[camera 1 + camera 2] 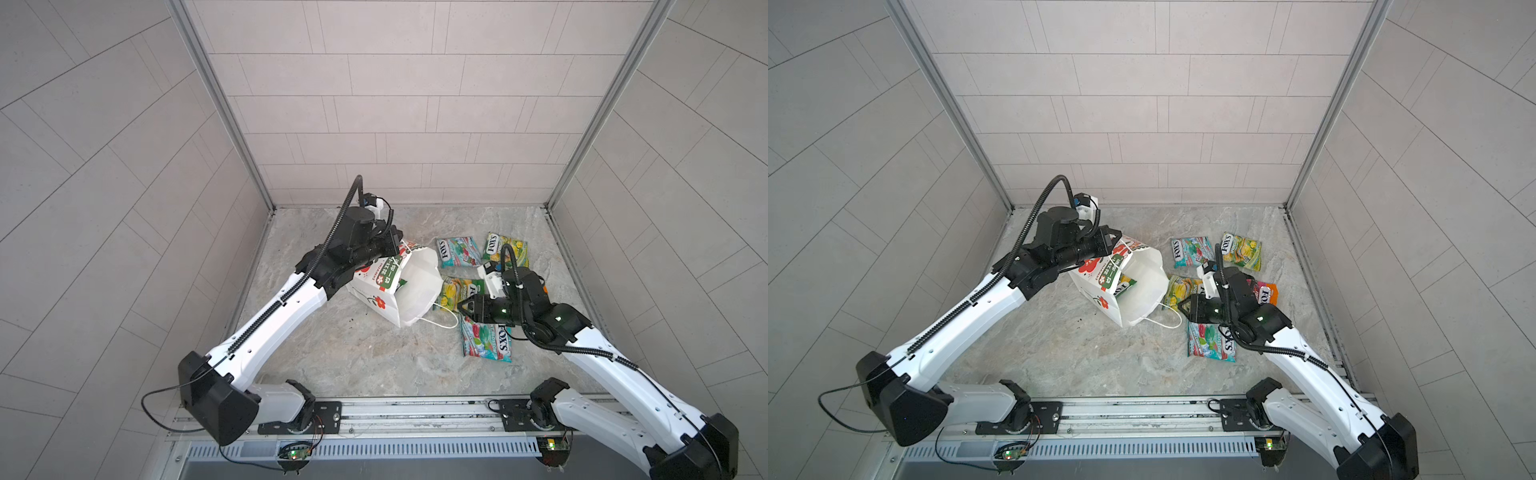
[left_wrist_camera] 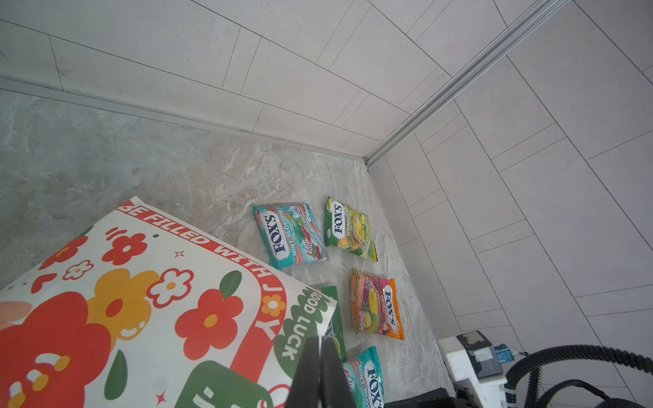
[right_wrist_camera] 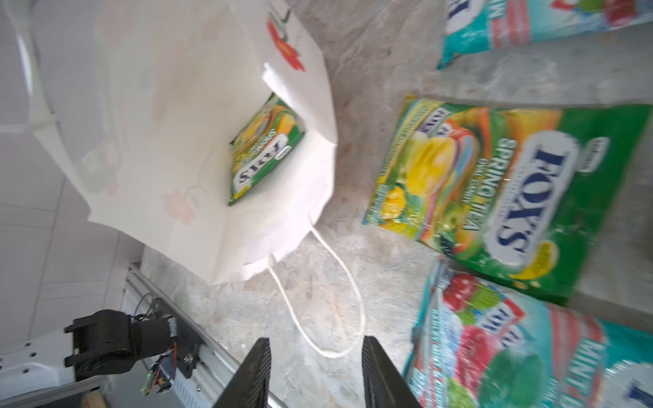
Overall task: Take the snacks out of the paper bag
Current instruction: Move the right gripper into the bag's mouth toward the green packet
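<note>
The white paper bag (image 1: 415,291) (image 1: 1144,286) lies tilted with its mouth toward the right arm. My left gripper (image 1: 398,248) (image 2: 319,341) is shut on the bag's (image 2: 141,300) upper rim and holds it up. One yellow-green snack (image 3: 266,148) (image 1: 1125,286) sits inside the bag (image 3: 176,106). Several snacks lie on the floor outside it: teal (image 1: 457,251), yellow-green (image 1: 505,249), yellow-green (image 3: 501,190) and teal (image 1: 486,340). An orange one (image 1: 1264,293) (image 2: 376,305) is partly hidden by my right arm. My right gripper (image 1: 461,306) (image 3: 316,344) hangs open and empty over the cord handle (image 3: 328,282).
Tiled walls close the marble floor (image 1: 353,353) at the back and on both sides. A metal rail (image 1: 415,409) with the arm bases runs along the front. The bag's second cord handle (image 1: 444,320) trails on the floor toward my right gripper.
</note>
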`<action>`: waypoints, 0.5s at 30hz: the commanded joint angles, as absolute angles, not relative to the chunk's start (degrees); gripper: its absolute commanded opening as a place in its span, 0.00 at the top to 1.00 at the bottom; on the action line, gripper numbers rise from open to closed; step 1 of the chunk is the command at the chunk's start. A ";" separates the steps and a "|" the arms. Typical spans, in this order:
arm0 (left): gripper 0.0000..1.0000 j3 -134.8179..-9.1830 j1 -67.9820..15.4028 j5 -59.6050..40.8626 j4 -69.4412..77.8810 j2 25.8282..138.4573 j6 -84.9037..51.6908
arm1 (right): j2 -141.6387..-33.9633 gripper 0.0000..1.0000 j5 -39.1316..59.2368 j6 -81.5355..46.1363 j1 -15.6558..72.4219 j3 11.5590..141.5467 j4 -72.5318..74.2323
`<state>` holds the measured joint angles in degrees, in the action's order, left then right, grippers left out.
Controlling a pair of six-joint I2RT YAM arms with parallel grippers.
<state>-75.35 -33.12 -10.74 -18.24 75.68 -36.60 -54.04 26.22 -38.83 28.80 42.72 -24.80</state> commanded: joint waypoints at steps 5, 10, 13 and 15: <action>1.00 -74.54 -32.87 -14.46 -12.63 75.98 -39.80 | -61.31 0.56 25.83 -44.31 37.32 45.35 -12.50; 1.00 -74.28 -32.89 -15.08 -11.25 76.16 -40.59 | -67.06 0.57 25.84 -44.89 39.81 47.86 -11.17; 1.00 -74.52 -32.88 -15.79 -10.42 76.37 -40.86 | -70.71 0.57 26.40 -45.56 40.40 49.47 -10.44; 1.00 -74.74 -32.87 -16.26 -9.90 76.39 -41.08 | -72.94 0.57 26.80 -46.04 40.88 50.47 -9.73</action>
